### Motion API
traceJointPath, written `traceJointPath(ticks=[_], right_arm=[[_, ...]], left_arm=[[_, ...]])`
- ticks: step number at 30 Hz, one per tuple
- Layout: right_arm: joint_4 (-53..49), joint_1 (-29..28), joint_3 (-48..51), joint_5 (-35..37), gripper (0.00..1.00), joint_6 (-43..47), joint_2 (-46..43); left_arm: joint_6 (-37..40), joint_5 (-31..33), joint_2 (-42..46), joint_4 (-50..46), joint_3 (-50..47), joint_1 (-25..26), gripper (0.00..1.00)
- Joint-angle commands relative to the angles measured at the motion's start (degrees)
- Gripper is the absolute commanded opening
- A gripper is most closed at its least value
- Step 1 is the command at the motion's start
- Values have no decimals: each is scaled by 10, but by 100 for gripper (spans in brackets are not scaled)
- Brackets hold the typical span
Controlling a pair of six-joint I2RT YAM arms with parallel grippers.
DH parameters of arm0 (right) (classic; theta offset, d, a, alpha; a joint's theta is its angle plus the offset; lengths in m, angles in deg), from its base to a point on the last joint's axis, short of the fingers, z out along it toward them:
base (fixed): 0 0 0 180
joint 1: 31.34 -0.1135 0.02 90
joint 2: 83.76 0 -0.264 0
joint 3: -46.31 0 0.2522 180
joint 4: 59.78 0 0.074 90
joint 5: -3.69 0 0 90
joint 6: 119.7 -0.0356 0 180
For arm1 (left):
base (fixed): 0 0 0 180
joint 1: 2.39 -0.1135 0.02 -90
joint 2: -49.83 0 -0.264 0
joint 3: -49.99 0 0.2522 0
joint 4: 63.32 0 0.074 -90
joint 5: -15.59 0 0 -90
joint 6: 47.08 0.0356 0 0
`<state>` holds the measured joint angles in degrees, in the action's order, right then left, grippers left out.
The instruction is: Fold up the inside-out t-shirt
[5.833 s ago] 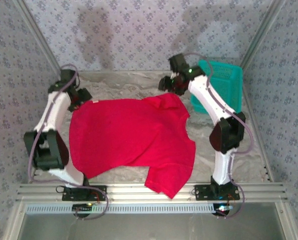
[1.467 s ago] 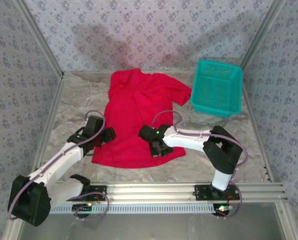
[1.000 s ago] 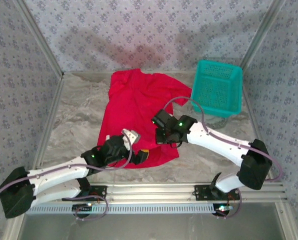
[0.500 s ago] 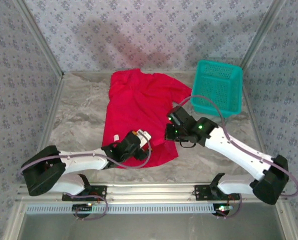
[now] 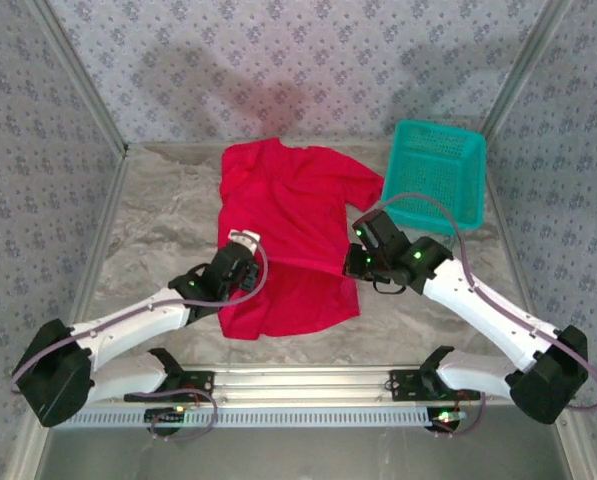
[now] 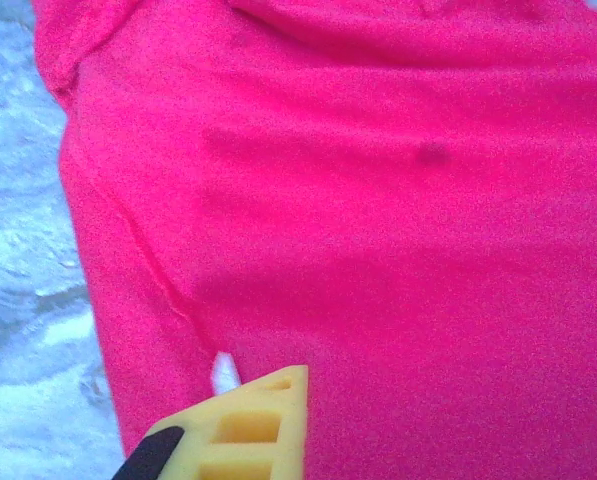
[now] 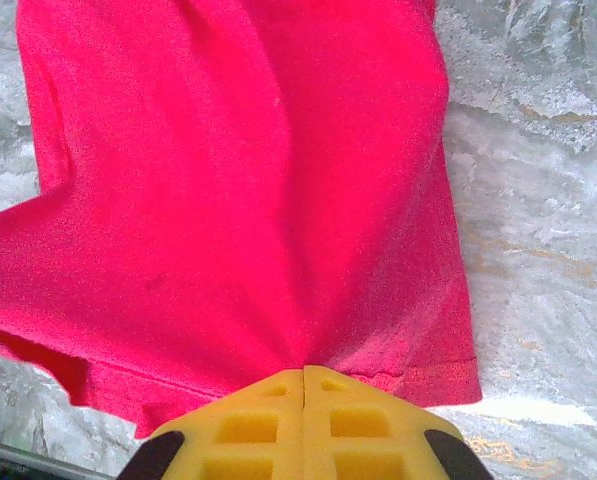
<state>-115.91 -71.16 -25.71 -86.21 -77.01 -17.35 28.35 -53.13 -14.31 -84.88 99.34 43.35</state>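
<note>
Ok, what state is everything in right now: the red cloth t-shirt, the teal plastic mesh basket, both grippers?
Red cloth t-shirt: spread on the table, pinched at both side edges, creased across between the pinches.
Teal plastic mesh basket: upright, empty.
Left gripper: shut, apparently on the shirt's left edge beside its white tag.
Right gripper: shut on the shirt's right edge, cloth bunched into it.

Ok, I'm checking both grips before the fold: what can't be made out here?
- Left wrist view: second finger of the left pincer, covered by the t-shirt.
- Left wrist view: print on the tag, too small.
- Right wrist view: how many cloth layers the right pincer pinches, hidden between its shut fingers.
- Top view: both pincers' fingertips, under their own wrists.
</note>
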Motion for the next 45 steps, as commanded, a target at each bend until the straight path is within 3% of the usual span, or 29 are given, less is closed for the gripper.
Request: traceJointPath(ticks=[1, 5, 8, 12, 16, 18, 21, 23, 26, 30, 36, 45], right_arm=[[18, 56, -15, -19, 0, 33, 30], [29, 149, -114, -47, 0, 89, 118], [2, 195, -187, -75, 2, 108, 201], [-12, 221, -160, -87, 32, 104, 210], [20, 167, -31, -63, 40, 66, 89], [74, 113, 28, -58, 38, 15, 43], [199, 8, 104, -23, 27, -74, 19], [243, -27, 108, -1, 20, -96, 55], [285, -48, 68, 12, 20, -87, 162], [315, -46, -5, 15, 33, -70, 296], [306, -52, -116, 5, 49, -93, 393], [263, -47, -268, 38, 53, -170, 551]], left_arm=[[-100, -82, 12, -73, 75, -2, 0], [-135, -134, -52, -81, 172, -3, 0], [-145, -152, -141, -139, 288, -6, 0], [-177, -180, -252, -228, 430, -17, 0], [-185, -168, -299, -279, 500, -23, 0], [-183, -168, -306, -289, 515, -27, 0], [-179, -168, -305, -301, 524, -32, 0], [-180, -168, -301, -306, 526, -34, 0], [-180, -166, -289, -308, 525, -36, 0], [-186, -160, -271, -308, 523, -40, 0], [-189, -156, -252, -323, 516, -45, 0], [-195, -169, -213, -324, 507, -64, 0]])
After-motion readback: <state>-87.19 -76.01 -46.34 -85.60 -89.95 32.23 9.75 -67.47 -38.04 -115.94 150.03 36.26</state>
